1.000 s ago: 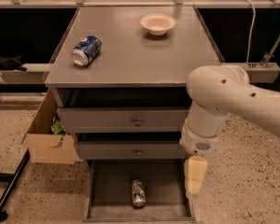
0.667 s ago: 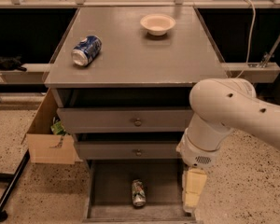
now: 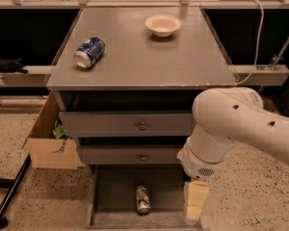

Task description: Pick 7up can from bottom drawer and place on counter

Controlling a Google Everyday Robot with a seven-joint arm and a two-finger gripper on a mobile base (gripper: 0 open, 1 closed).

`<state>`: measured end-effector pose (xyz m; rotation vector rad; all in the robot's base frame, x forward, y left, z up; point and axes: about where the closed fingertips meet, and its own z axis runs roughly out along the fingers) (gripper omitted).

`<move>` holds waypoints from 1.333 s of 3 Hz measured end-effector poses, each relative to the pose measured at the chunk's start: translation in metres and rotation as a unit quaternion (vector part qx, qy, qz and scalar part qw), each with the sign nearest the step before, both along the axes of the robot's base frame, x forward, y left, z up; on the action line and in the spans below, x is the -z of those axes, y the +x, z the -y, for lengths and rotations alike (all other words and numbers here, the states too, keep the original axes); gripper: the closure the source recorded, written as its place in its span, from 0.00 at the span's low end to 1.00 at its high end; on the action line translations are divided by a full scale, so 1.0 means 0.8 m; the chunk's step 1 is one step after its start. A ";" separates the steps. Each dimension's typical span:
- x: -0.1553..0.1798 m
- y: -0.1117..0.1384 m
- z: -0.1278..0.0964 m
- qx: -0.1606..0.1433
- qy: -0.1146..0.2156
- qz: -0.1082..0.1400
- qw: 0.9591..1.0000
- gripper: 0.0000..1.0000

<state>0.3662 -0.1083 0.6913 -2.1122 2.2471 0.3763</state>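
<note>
The 7up can (image 3: 143, 198) lies on its side on the floor of the open bottom drawer (image 3: 114, 196), near the drawer's front middle. My gripper (image 3: 196, 201) hangs from the big white arm (image 3: 231, 129) at the drawer's right edge, to the right of the can and apart from it. The arm hides the drawer's right wall. The counter (image 3: 144, 61) is the grey top of the cabinet, above the arm.
A blue-and-white can (image 3: 89, 52) lies at the counter's left and a pale bowl (image 3: 163, 25) stands at its back. Two shut drawers with round knobs (image 3: 142, 126) sit above the open one. A cardboard box (image 3: 50, 146) stands left of the cabinet.
The arm has come lower and a little to the left, bringing the gripper down beside the drawer's right edge. The can has not moved.
</note>
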 end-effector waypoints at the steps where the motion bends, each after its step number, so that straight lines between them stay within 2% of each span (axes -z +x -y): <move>1: 0.017 0.016 -0.003 0.005 0.017 -0.021 1.000 0.00; 2: 0.050 0.051 -0.024 0.005 0.049 -0.054 0.997 0.00; 3: 0.075 0.075 -0.057 -0.015 0.083 -0.062 0.995 0.00; 4: 0.092 0.085 -0.077 -0.035 0.164 -0.075 0.983 0.00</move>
